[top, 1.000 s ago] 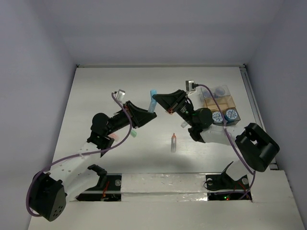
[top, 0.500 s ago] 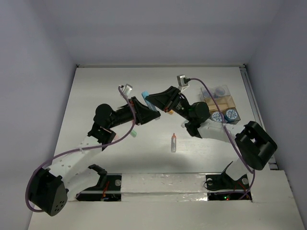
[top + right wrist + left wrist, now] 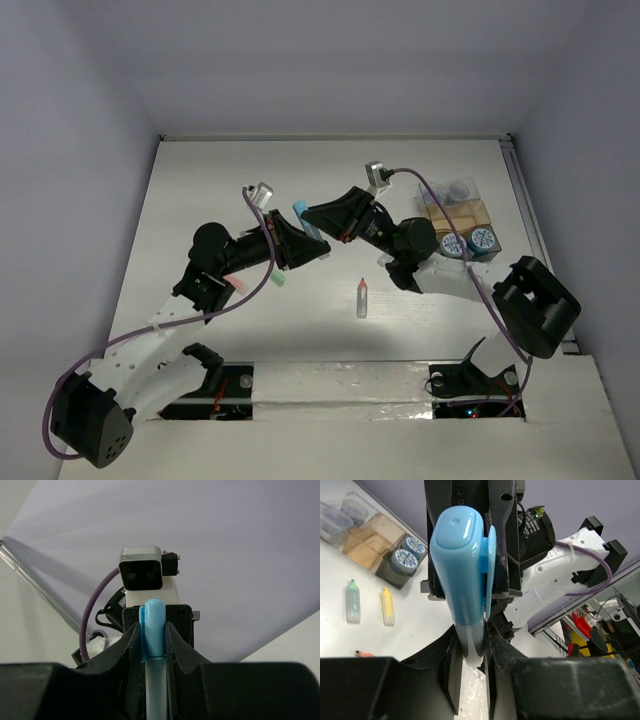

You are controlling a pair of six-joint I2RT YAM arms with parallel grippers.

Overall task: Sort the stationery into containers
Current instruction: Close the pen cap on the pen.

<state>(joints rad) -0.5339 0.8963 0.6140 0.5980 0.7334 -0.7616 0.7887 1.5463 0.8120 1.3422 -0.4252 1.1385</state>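
Top view: both arms reach inward over mid-table, tips meeting. The stubby light blue plastic pen [image 3: 299, 207] is held aloft between the left gripper [image 3: 318, 245] and the right gripper [image 3: 312, 213].

Left wrist view: left jaws narrow, clamping the pen's lower end.

Right wrist view: right jaws pinch the same pen.

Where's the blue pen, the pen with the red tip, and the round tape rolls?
blue pen [image 3: 462, 570], left wrist view, on its cap.
pen with the red tip [image 3: 361, 300], top view, on the middle of its body.
tape rolls [image 3: 482, 238], top view, on the top face of one roll.
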